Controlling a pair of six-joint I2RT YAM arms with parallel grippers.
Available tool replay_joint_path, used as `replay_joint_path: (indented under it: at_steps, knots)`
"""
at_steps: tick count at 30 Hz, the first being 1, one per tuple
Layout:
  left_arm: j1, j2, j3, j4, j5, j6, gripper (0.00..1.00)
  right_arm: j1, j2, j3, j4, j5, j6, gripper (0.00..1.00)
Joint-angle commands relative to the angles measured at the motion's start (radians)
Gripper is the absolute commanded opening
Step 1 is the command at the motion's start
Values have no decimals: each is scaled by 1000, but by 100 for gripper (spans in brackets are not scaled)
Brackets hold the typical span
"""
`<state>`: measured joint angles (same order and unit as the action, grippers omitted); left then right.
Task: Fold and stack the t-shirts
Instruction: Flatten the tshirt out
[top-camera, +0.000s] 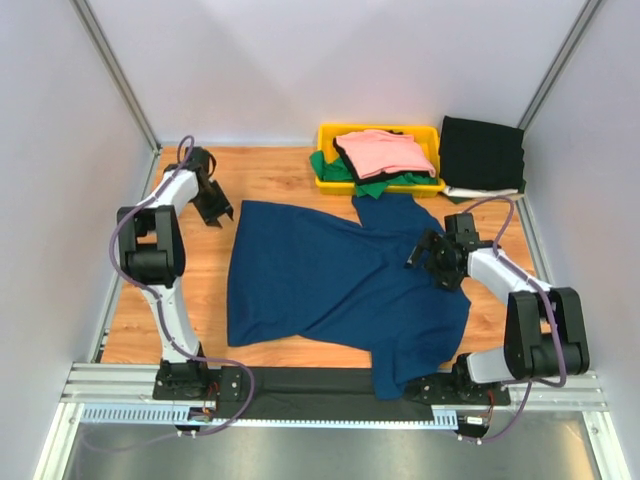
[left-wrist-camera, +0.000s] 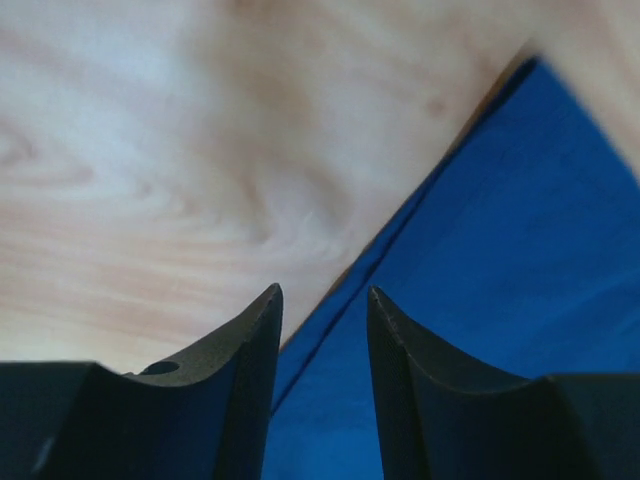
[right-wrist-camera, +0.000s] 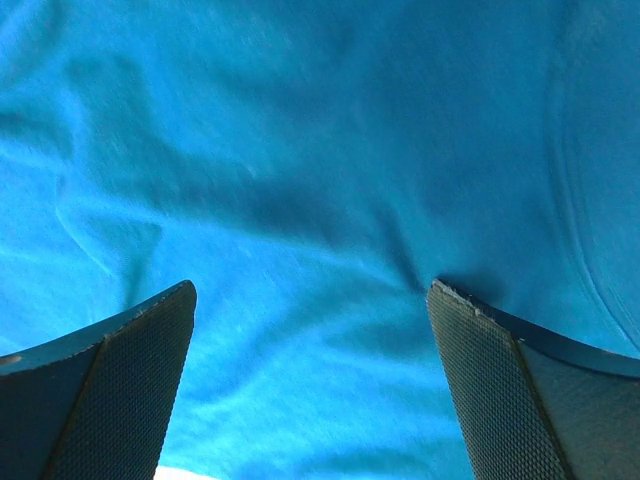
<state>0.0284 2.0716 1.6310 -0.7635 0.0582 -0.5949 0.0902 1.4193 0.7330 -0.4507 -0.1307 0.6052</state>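
The left gripper (top-camera: 214, 212) sits at about 10 o'clock on the table (top-camera: 140, 320), its jaws parted narrowly with nothing between them, just off the far-left corner of the navy t-shirt (top-camera: 320, 280). The right gripper (top-camera: 428, 252) is spread wide and empty at about 3 o'clock, low over the shirt's rumpled right side; whether its tips touch the cloth I cannot tell. The shirt lies spread across the middle of the table, with one end draped over the near edge at 5 o'clock. This looks like the flattening before a first fold. The left should come in low and pinch the corner's hem cleanly, while the right takes a firm bite and draws the creases out and the overhang back onto the wood. At 1 o'clock the yellow bin (top-camera: 325, 135) holds a pink t-shirt (top-camera: 385, 150) on top of a green t-shirt (top-camera: 375, 185) that spills over the rim. A folded black t-shirt (top-camera: 482, 150) lies just beside the bin, at 2 o'clock.
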Motion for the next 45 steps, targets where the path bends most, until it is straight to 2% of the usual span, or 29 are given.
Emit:
replay_joint_path:
  at_steps: [1,5,8,10,12,16,17,19,21,25,28,34,35,37,38,39,40,45]
  knots:
    - [-22,-308,-220,61,-15,-26,46,3,-111,8,-98,54,-19,100]
    - [-87,-523,-451,69,-55,-40,43,8,-218,17,-183,101,14,100]
    - [-140,-681,-635,63,-41,-80,43,28,-371,-23,-247,127,85,100]
    - [-166,-793,-753,56,-15,-111,43,68,-442,-46,-285,213,132,100]
    - [-218,-899,-837,38,-20,-150,44,155,-523,-70,-339,271,191,100]
    - [-324,-1048,-965,1,-14,-262,45,313,-569,-101,-433,290,310,100]
    - [-365,-1088,-1014,1,-14,-298,45,397,-576,-112,-462,318,341,100]
    - [-395,-1113,-1063,10,-17,-328,47,520,-573,-119,-482,347,422,100]
    - [-406,-1122,-1128,35,-14,-338,49,568,-540,-135,-477,365,458,100]
    - [-406,-1096,-1157,220,63,-298,49,566,-415,-132,-370,362,418,100]
    - [-406,-1023,-1072,294,57,-264,49,516,-286,-69,-341,388,351,100]
    - [-395,-675,-893,316,-24,-189,48,327,-56,-40,-191,255,239,100]
    - [-390,-574,-845,316,-26,-180,44,306,-30,-31,-180,249,210,100]
    - [-362,-474,-801,302,-21,-166,36,246,36,-1,-164,232,180,100]
    - [-358,-412,-757,312,29,-154,20,212,71,21,-158,218,156,100]
    - [-358,-388,-754,314,32,-160,13,198,85,32,-155,215,140,99]
    - [-357,-386,-752,328,29,-158,0,175,110,48,-155,218,119,99]
    - [-317,-445,-738,325,-15,-128,0,108,191,132,-155,221,58,98]
